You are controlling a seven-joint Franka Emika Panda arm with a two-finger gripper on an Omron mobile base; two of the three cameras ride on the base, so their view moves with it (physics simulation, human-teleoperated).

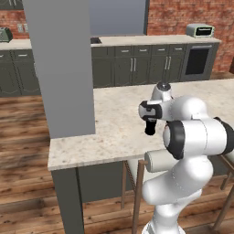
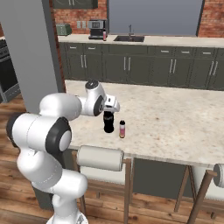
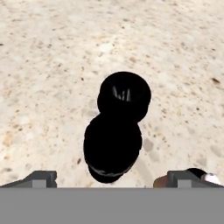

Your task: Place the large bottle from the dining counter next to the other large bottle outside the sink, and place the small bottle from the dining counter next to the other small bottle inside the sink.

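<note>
- my gripper hangs right over the large black bottle, fingers spread wide w/ nothing in them. In the hand view the tips sit on either side of the bottle, not touching it afaict
- black bottle stands upright on the dining counter, not far from the near edge, just right of the grey pillar
- handling guess: glossy and curvy, so prob slippery. Looks rigid, so a firm squeeze should be ok. It's tall and narrow, so it'll tip easy if I bump it. I'd grab the upper body just under the neck, where it's wide enough to bite, not the cap
- small pinkish bottle stands just beside the black one on its right, apart but close. It looks light and easy to knock w/ a finger on the way down
- hard to see: from the left base view my own arm covers most of the black bottle, only the lower bit pokes out. Looking down from the hand it's just a black blob, so can't judge height or where the neck starts
- the small bottle is cut off at the hand view's bottom right corner
- sink is far back on the wall worktop, w/ another small pinkish bottle to its left, beside the coffee machine
</note>
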